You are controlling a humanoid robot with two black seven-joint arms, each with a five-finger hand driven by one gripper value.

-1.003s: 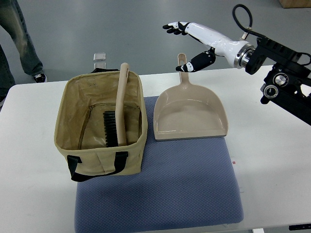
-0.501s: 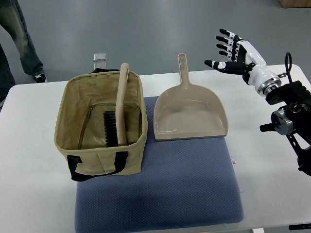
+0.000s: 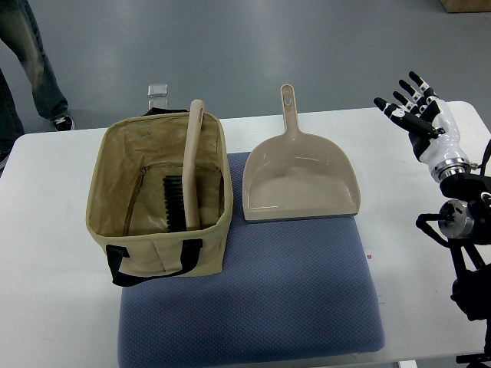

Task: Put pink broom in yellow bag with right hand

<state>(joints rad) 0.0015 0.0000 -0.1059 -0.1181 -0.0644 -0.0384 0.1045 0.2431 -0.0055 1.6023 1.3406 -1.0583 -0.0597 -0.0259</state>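
The right hand (image 3: pixel 420 116) hovers at the frame's right edge, fingers spread, holding nothing, well apart from the dustpan (image 3: pixel 301 180). One broom (image 3: pixel 188 172) stands inside the one bag (image 3: pixel 157 201), left of centre, on a blue mat (image 3: pixel 253 299) covering a white table (image 3: pixel 46 253); grey floor beyond

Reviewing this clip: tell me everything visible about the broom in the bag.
The broom is a small hand brush with a long, pale beige-pink handle that looks like plastic and a block of black bristles at its lower end. It stands tilted inside the open yellow bag, bristles down on the bag's floor, handle leaning against the far rim and poking out above it. Nothing grips it: the right robot hand is well off to the right, fingers spread and empty.
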